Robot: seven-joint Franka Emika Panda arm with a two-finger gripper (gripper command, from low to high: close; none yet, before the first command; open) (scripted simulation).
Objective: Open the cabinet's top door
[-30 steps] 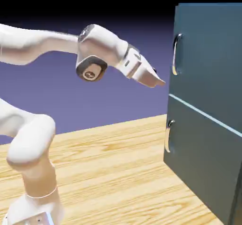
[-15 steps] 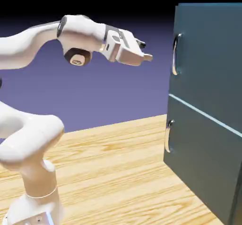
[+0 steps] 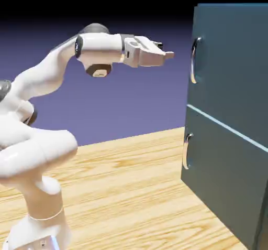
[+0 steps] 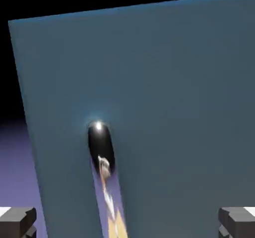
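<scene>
Teal fills the right side of your exterior view: the cabinet (image 3: 230,118) stands on the wooden table (image 3: 131,191), taller than the arm, its front split by a thin pale seam. Above that seam you see the top door (image 3: 230,60), a flat dark panel with a curved silver handle (image 3: 194,60) set upright near its left edge. Below it, the lower panel carries a shorter handle (image 3: 186,151). Your gripper (image 3: 166,53) hangs level in the air to the left of the upper handle, pointing at it but apart from it, released and empty.

In your hand view the top door (image 4: 164,97) covers most of the picture, slightly tilted. Its handle (image 4: 101,147) shows end-on as a dark glossy bar with a bright glint. Both fingertips (image 4: 17,221) sit wide at the bottom corners, nothing between them.
</scene>
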